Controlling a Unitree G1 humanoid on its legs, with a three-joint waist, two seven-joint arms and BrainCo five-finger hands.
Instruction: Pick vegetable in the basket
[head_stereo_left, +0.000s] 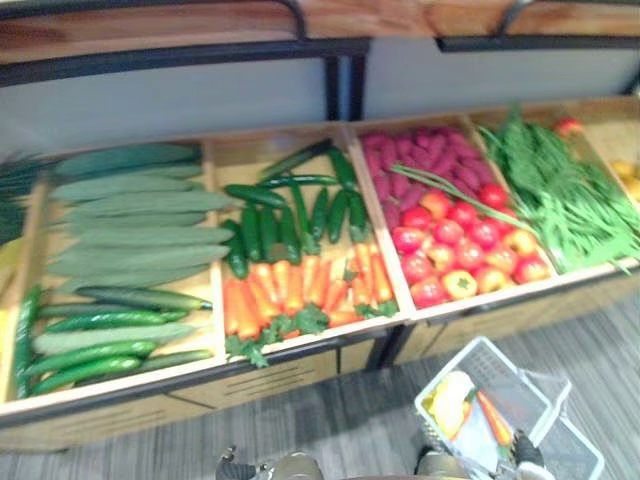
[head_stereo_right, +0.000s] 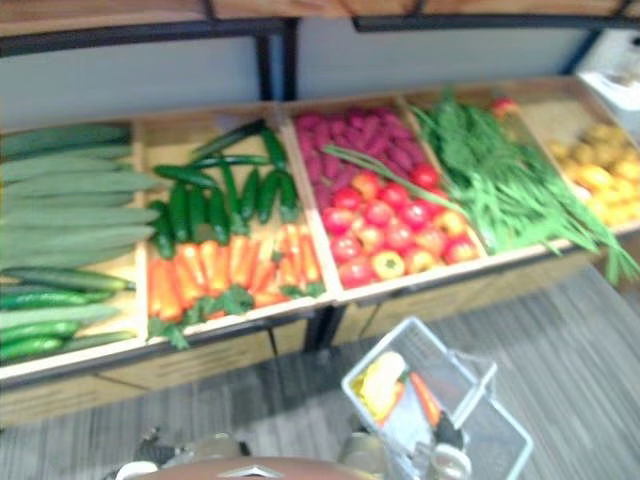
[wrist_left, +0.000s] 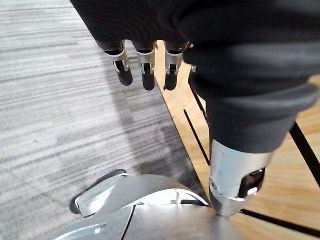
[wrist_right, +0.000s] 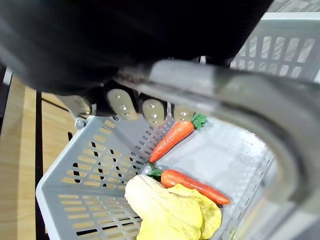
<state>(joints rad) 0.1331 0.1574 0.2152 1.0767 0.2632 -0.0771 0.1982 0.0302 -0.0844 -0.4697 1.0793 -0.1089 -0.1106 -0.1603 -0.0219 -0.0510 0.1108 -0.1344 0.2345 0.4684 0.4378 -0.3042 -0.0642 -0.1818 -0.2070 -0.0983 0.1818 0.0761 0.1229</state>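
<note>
Right hand (wrist_right: 145, 110) clenched on handle (wrist_right: 225, 95) of grey slotted plastic basket (wrist_right: 90, 170), lower right of frame; left hand (wrist_left: 144, 67) slack, empty. Keep basket level, send left for orange carrots (head_stereo_left: 300, 285) imo.

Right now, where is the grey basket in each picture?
Left eye view: basket lower right.
Right eye view: basket bottom, right of centre.
Right wrist view: basket close up, handle in the right robot hand.
Left wrist view: floor and wooden stand instead.
Shared landmark: the carrots inside.

A grey basket (head_stereo_left: 452, 364) with a carrot (head_stereo_left: 494, 418) inside shows below the wooden stall (head_stereo_left: 300, 372) of carrots (head_stereo_left: 300, 290) and tomatoes (head_stereo_left: 460, 250).
</note>
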